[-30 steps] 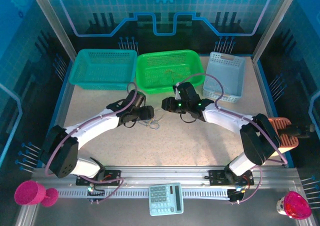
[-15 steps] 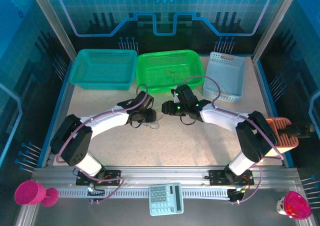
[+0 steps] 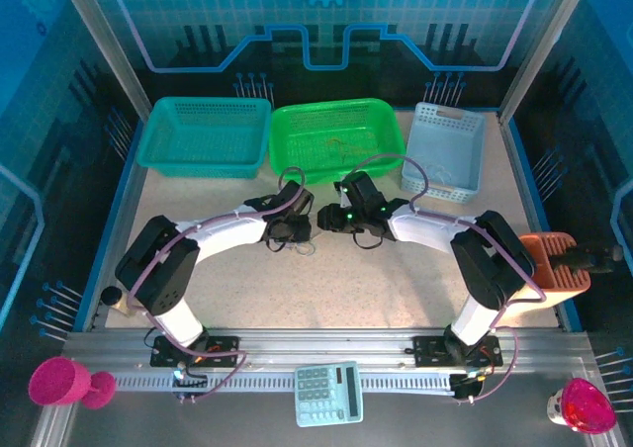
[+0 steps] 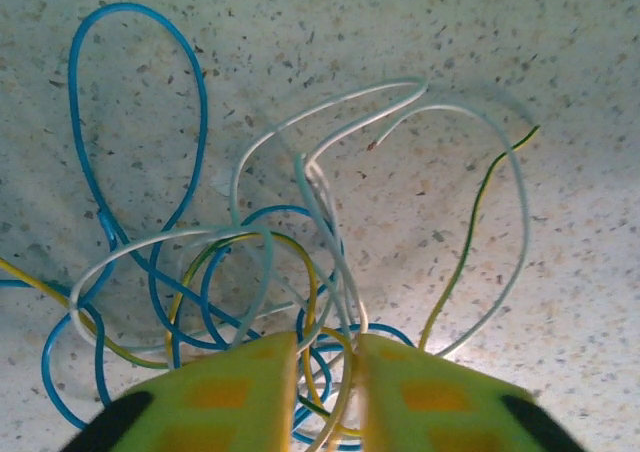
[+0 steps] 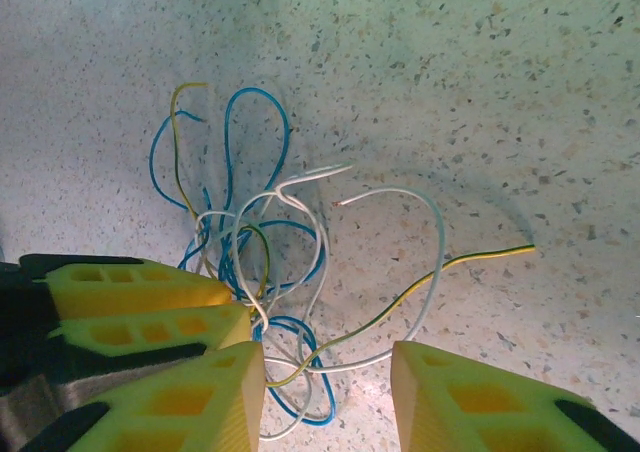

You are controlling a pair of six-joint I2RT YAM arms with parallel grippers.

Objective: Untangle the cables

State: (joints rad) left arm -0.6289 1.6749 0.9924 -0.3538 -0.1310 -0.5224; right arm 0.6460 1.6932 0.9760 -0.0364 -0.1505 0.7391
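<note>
Left gripper [image 4: 325,372] first: its two yellow fingers [image 4: 235,392] are drawn in narrow, and white and yellow strands of the cables [image 4: 300,302] run straight through the slim gap between them. They're still closing on the bundle. From the right wrist camera those same left fingers [image 5: 140,287] lie nearly closed at 9 o'clock, with a white strand coming off their tips.

Over to the right gripper [image 5: 325,387]: partly open, one finger on each side, and the lower loops of the cables [image 5: 255,262] sit in the open gap. I can't tell whether either finger touches a strand.

Out from the hands, in the left wrist view a tall blue loop climbs to 11 o'clock. White arcs sweep up to 1 o'clock and curl down on the right, and a yellow-green strand runs out toward 2 o'clock. In the right wrist view, blue and yellow loops rise to 11 o'clock and that yellow-green strand stretches to 3 o'clock.

From above, the left gripper [image 3: 295,231] and the right gripper [image 3: 326,217] face each other near the middle of the speckled table [image 3: 396,279]. The cables [image 3: 302,244] lie on the table just beneath them, toward 6 o'clock.

Along the far edge stand three baskets: a teal basket [image 3: 208,135] at 11 o'clock, a green basket [image 3: 336,138] at 12 and a pale blue basket [image 3: 447,150] at 1.
</note>
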